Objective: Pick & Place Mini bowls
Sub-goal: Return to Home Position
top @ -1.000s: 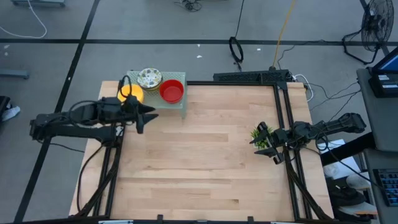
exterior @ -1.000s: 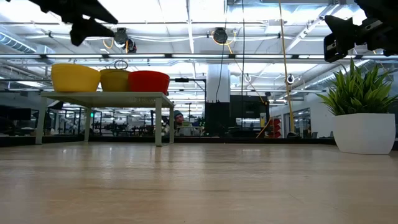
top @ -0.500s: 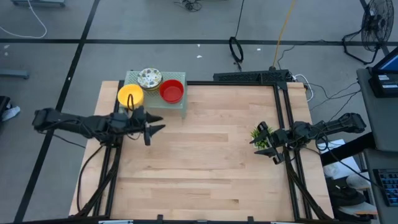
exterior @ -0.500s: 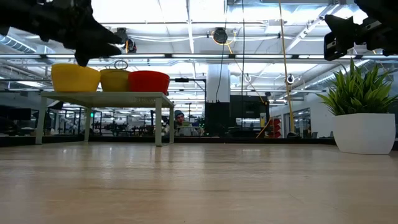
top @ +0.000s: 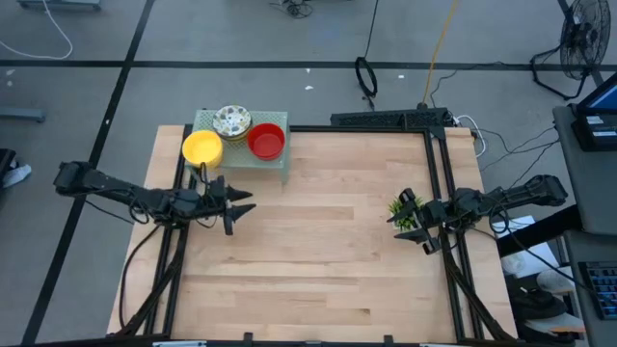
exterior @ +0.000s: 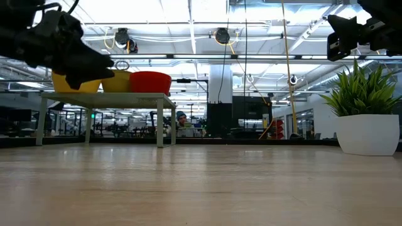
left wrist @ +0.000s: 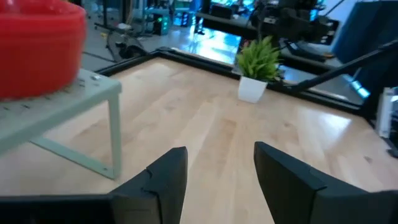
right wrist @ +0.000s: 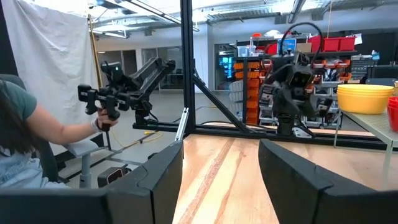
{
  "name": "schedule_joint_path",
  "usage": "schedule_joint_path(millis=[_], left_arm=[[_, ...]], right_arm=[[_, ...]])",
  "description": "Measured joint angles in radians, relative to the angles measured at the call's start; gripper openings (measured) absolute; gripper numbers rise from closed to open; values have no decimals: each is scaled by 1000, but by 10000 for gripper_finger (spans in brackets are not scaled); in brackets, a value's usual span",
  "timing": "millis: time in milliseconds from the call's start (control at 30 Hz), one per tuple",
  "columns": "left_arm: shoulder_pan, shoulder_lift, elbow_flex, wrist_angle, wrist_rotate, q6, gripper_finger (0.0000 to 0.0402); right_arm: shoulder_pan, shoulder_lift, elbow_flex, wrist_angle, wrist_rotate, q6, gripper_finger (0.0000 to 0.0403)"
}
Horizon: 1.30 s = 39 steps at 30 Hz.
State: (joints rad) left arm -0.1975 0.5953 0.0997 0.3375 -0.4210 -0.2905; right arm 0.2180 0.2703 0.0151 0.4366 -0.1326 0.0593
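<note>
My left arm [top: 125,193] and right arm [top: 511,198] are dark, slim, and built of jointed segments. My jaws are matte black: two broad, flat-faced wedges each, with sharp bevelled edges.

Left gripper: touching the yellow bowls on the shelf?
Apart. High view: the left gripper sits over bare table, wood visible between it and the shelf holding the yellow bowls.
</note>
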Motion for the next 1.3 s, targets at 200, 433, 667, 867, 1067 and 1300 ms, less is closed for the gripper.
schedule_joint_path(millis=[200,433,667,867,1067,1300], left_arm=[[-49,0,-85,143,-26,0,188],[-68,0,-84,135,-146,26,188],[-68,0,-83,130,-148,27,189],[-68,0,-83,130,-148,27,189],[-68,0,-83,130,-148,26,189],[-68,-1,-83,130,-147,26,189]], right_arm=[[0,0,0,0,4,5,196],[-1,0,0,0,30,7,196],[-1,0,0,0,28,7,196],[-1,0,0,0,28,7,196],[-1,0,0,0,27,7,196],[0,0,0,0,27,7,196]])
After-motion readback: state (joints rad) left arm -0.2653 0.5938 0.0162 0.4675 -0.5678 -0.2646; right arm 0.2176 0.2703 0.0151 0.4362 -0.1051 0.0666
